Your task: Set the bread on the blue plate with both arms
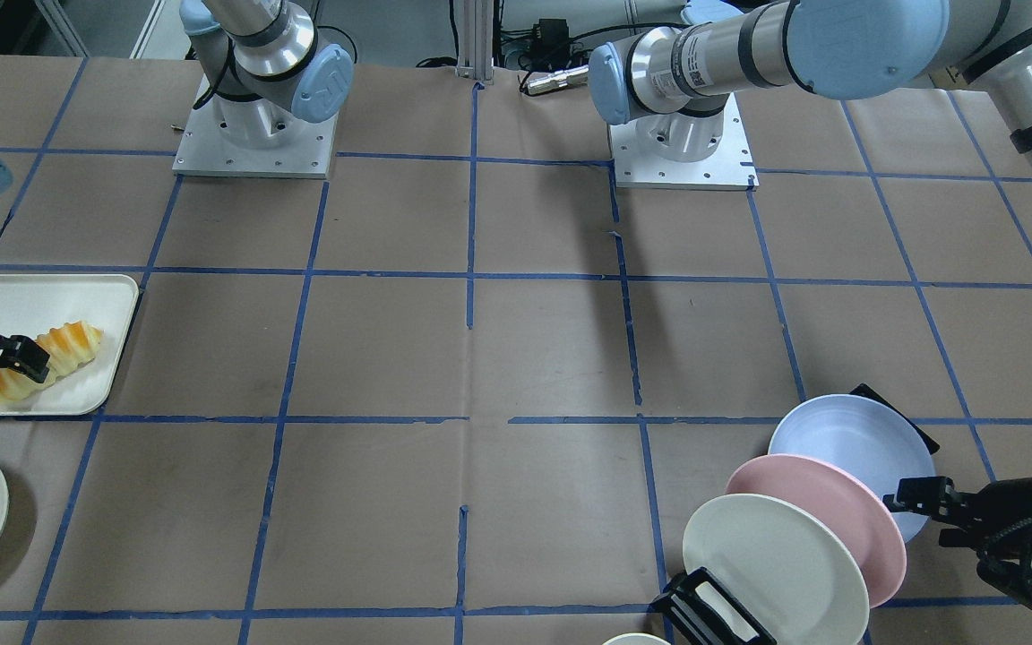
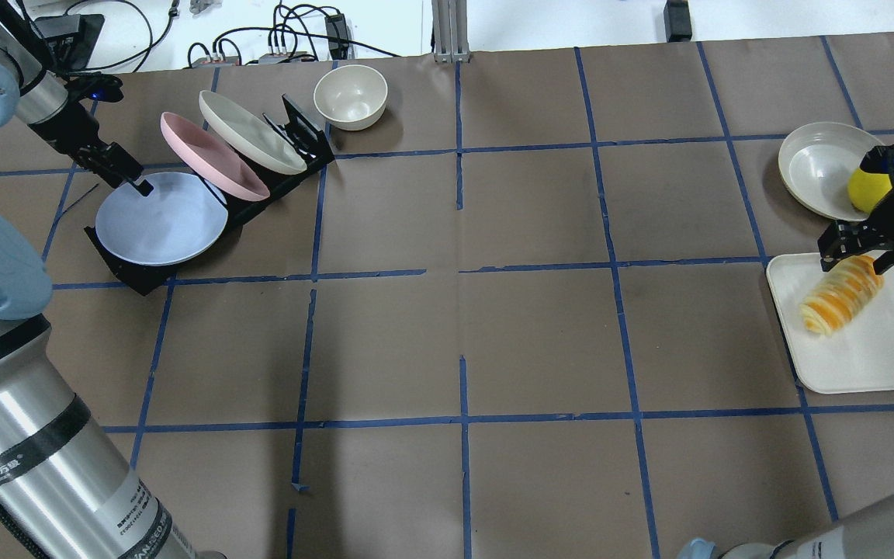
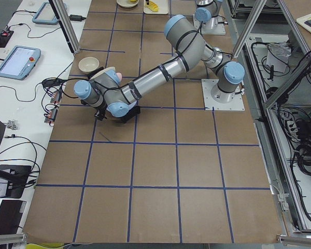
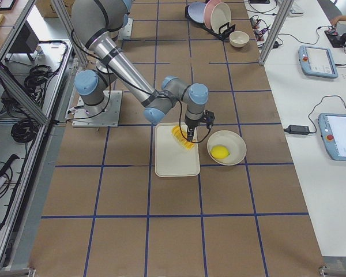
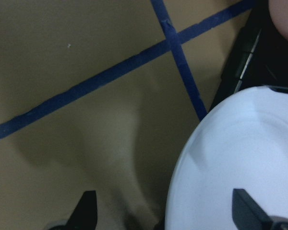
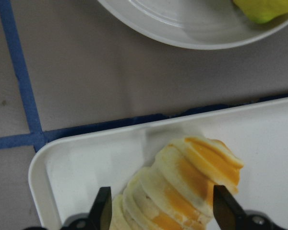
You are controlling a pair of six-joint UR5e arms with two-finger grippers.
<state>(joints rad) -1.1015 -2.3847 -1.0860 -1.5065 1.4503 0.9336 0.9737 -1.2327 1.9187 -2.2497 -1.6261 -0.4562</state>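
Observation:
The bread (image 2: 841,293), a ridged orange and pale yellow loaf, lies on a cream tray (image 2: 881,349) at the table's right. My right gripper (image 2: 853,264) is open with one finger on each side of the loaf's far end; the right wrist view shows the bread (image 6: 182,187) between the fingers, which stand apart from it. The blue plate (image 2: 160,221) leans in a black rack (image 2: 299,136) at the far left. My left gripper (image 2: 133,180) is open at the plate's rim; in the left wrist view the blue plate (image 5: 240,163) has its edge between the fingers.
A pink plate (image 2: 210,155) and a cream plate (image 2: 249,140) stand in the same rack behind the blue one. A cream bowl (image 2: 350,95) sits beyond the rack. A white bowl (image 2: 816,167) with a yellow fruit (image 2: 868,190) stands beside the tray.

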